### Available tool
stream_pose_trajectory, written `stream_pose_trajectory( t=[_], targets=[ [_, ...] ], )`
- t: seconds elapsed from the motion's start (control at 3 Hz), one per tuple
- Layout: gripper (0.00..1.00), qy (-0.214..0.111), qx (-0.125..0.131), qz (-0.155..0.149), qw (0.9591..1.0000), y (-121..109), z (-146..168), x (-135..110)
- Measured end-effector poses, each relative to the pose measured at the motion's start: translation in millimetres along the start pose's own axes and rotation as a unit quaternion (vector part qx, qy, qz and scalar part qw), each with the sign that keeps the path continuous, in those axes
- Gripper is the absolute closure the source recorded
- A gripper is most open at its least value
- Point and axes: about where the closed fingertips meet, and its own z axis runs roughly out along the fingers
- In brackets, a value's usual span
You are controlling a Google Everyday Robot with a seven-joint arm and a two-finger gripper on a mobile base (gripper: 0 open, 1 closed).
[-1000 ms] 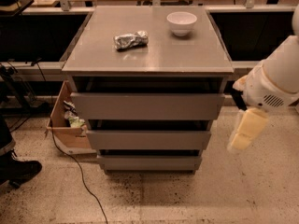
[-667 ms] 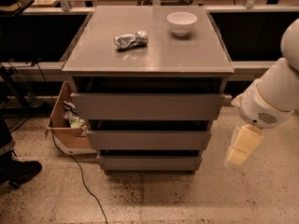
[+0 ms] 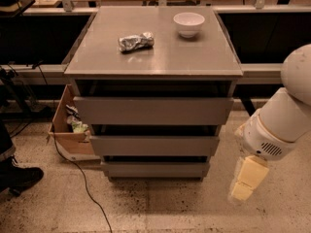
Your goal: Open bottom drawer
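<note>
Grey cabinet (image 3: pixel 155 62) stands mid-frame on the speckled floor (image 3: pixel 160 208). Drawer fronts counted: three, stacked, each with a dark gap above it.

- top drawer front (image 3: pixel 153 110): tallest and widest-looking
- middle drawer front (image 3: pixel 154 145)
- bottom drawer (image 3: pixel 154 169): lowest, slimmest, plain and handleless, just above the floor; appears pushed in

On the cabinet top, two items, well apart:
- one white bowl (image 3: pixel 189 23), upright, near the back right
- one crumpled foil packet (image 3: pixel 136 41), lying left of centre

Around the cabinet:
- one cardboard box (image 3: pixel 68 137) on the floor, against the cabinet's left side, with some rubbish inside (contents too small to name)
- one dark cable (image 3: pixel 80 176) trailing across the floor from the box side toward the front edge
- one dark shoe (image 3: pixel 19 176) at the far left edge
- a workbench rail (image 3: pixel 43 11) running behind

Gripper (image 3: pixel 241 192): pale yellow, hanging downward from the white arm (image 3: pixel 286 115) at the right, low near the floor, roughly level with the bottom drawer but off to the right of the cabinet and apart from it. Only floor lies between the gripper and the drawer's right end. Whether the gripper is apart or together: cannot tell
</note>
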Motion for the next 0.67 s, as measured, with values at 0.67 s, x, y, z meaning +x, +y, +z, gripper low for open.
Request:
stream_pose_trajectory(
  t=[0.67],
  targets=[
    [0.00,-0.002,-0.006,0.004,1.0000,3,17,1]
  ],
)
